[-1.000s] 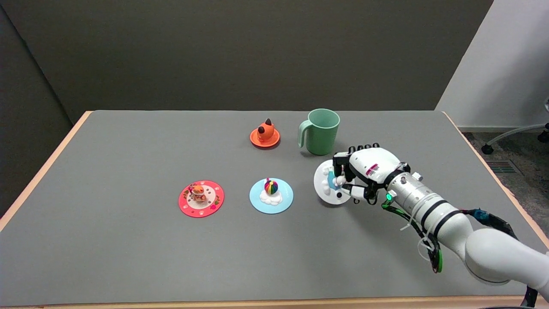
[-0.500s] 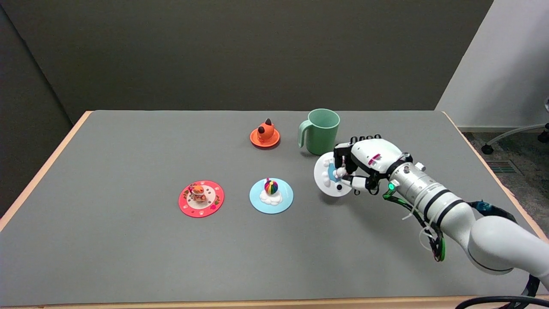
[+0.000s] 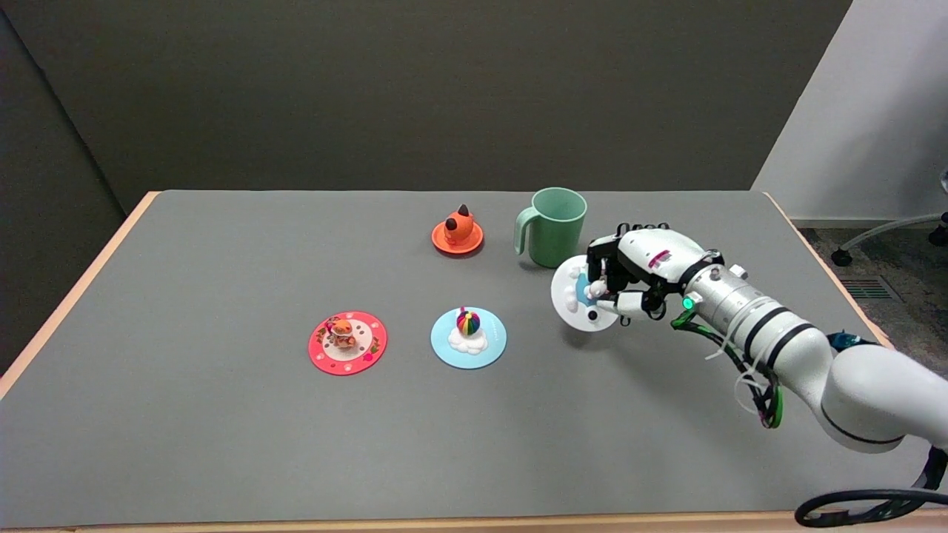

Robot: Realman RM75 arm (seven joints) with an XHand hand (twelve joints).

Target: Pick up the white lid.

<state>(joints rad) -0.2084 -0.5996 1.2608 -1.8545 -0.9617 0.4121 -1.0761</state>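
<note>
The grey counter [image 3: 222, 429], edged in pale wood, filled most of the head view and carried everything else. The right arm [image 3: 800, 355], white with black bands and loose cables along it, reached in from the lower right across the counter's right side.

The mint-green mug [image 3: 552, 226] stood upright near the far edge, its handle pointing left. The right hand [image 3: 641, 270] hung just beside it on the right, fingers curled in around the knob of the white lid [image 3: 574, 303], thumb below and the other fingers above. The white lid was held tilted, its decorated face turned toward the hand and the camera, clear of the counter with a shadow on the grey surface beneath it; its upper edge sat close to the mug's base, though whether they touched could not be told.

The red lid [image 3: 348, 343], with a small figure at its centre, lay flat toward the middle left. The light-blue lid [image 3: 469, 337], topped by a striped ball on a white cloud, lay flat just right of it, between the red lid and the held one. The orange lid [image 3: 457, 233], bearing an orange figure with dark ear tips, lay farther back, just left of the mug.
</note>
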